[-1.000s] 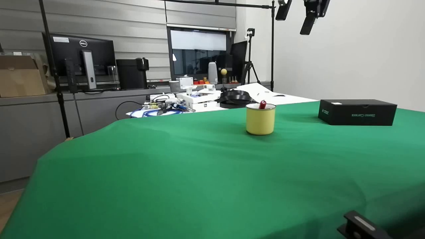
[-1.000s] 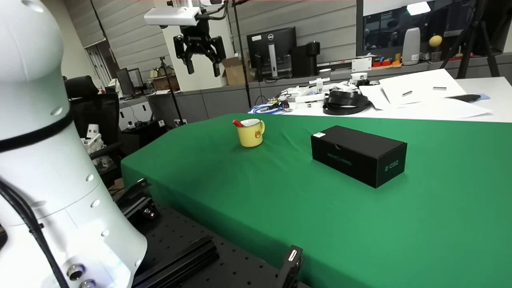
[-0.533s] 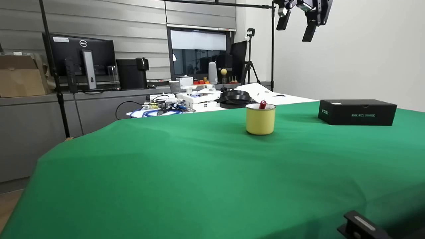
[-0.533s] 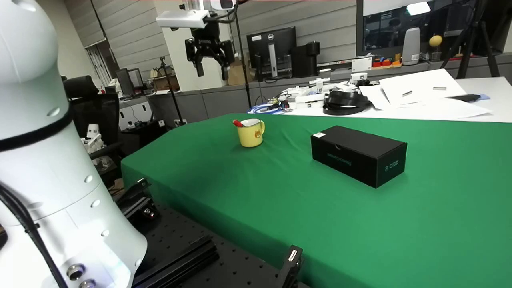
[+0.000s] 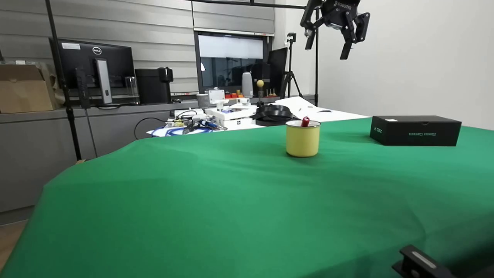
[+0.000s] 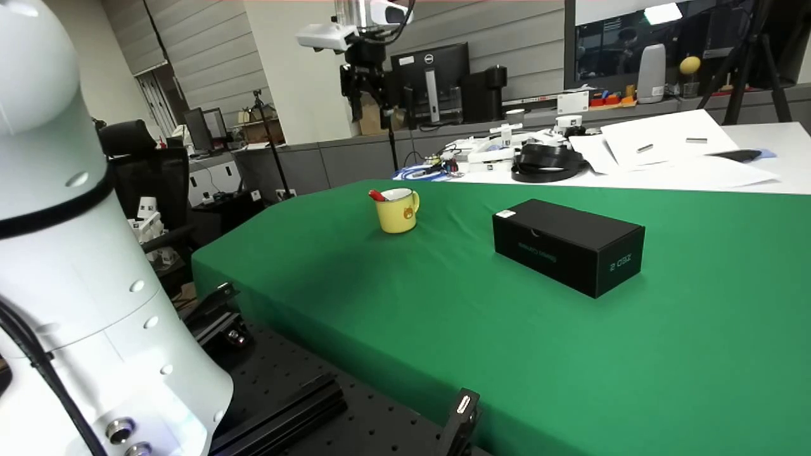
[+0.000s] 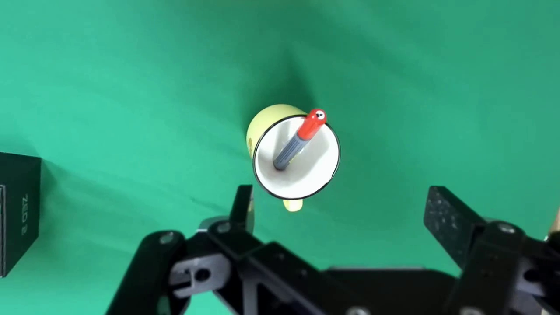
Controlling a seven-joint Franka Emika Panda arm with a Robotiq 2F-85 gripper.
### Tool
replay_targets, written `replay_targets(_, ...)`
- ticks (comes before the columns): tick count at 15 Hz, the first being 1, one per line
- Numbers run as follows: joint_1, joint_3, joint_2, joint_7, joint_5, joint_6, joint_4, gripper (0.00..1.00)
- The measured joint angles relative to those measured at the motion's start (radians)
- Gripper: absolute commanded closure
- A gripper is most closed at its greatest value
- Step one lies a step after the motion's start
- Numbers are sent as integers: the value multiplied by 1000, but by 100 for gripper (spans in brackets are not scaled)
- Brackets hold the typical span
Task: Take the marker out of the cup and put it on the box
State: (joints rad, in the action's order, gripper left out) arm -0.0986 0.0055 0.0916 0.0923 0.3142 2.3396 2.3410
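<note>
The marker has a red cap and a grey body. It leans in the pale yellow cup, its cap sticking out over the rim. Both exterior views show the cup upright on the green cloth, with the red cap of the marker at its rim. The black box lies flat apart from the cup; its end shows at the left of the wrist view. My gripper is open and empty, high above the table.
A white side table behind the cloth holds papers, cables and a black coiled strap. A black bracket stands at the near cloth edge. The white arm base is beside the green table. A thin black pole stands behind.
My gripper has moved lower and to the left in an exterior view, and to the right in an exterior view, with its jaws staying open. The cup, marker and box have not moved.
</note>
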Motion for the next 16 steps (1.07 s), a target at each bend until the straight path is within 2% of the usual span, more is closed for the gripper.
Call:
replay_targets(4, 34, 0, -102, 127, 27, -50, -104, 0)
replay_targets(6, 37, 0, -153, 171, 77, -67, -144, 0)
replay_targets(11, 45, 14, -262, 149, 320, -152, -229, 0)
replay_targets(16, 49, 19, -339, 118, 391, -188, -265, 0)
